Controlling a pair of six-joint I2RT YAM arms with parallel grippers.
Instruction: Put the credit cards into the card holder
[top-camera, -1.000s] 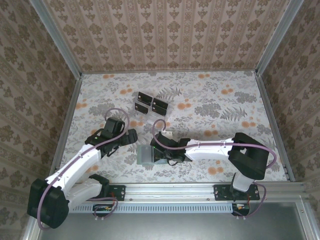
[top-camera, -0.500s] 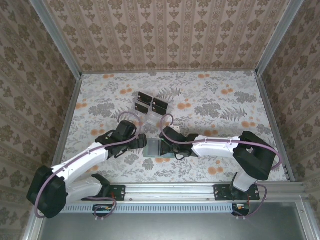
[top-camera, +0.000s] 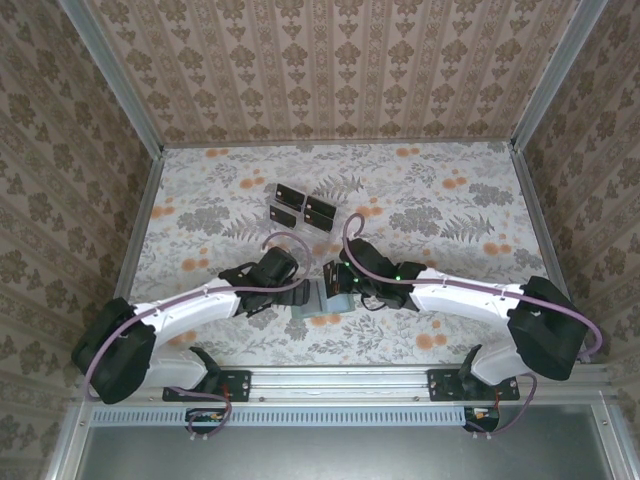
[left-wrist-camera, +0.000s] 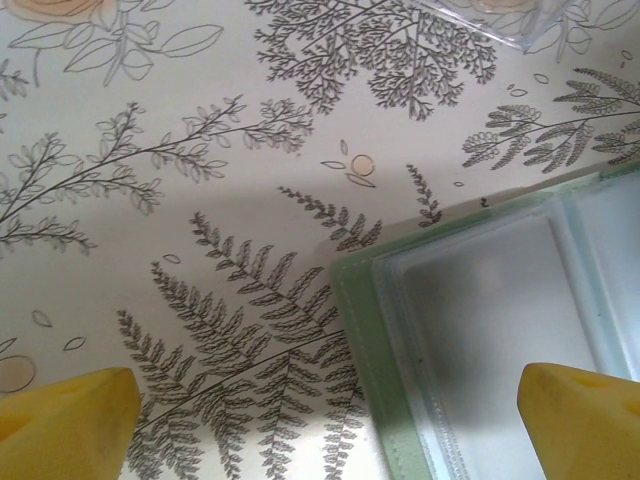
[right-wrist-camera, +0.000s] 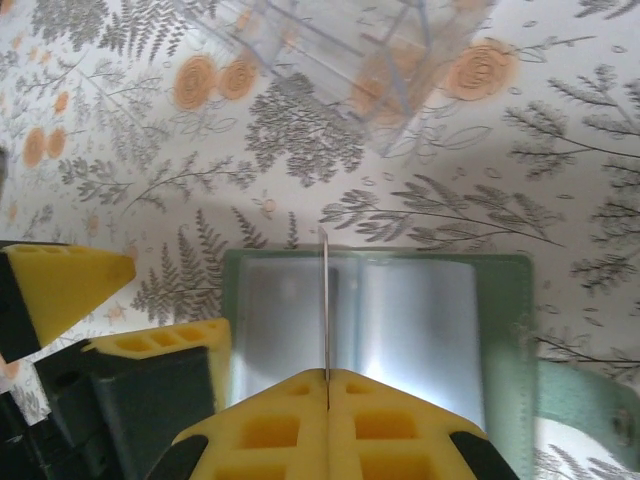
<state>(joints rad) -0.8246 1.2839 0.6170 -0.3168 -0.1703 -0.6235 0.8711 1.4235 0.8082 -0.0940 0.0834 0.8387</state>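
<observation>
Lying open and flat on the flower-and-fern-patterned desk, near the front edge and between the two arms: the small grey-green wallet-like card holder; glossy clear pockets inside a stitched green border.

Coming in from the left, low over the left edge of that card holder: the left end effector, spread wide and gripping nothing; seen from its own wrist camera, left end effector with yellow fingertips well apart, one over bare desk, the other over the clear pockets.

Reaching in from the right: the right end effector, pinched fully together; in its wrist view, right end effector closed on something thin seen edge-on, standing upright across the middle of the open card holder; cannot tell whether a leaf of the holder or something separate.

Beyond the holder, apart from it: the clear plastic slotted rack, carrying small black rectangular credit cards, upright in its slots; pale marks just visible on them.
</observation>
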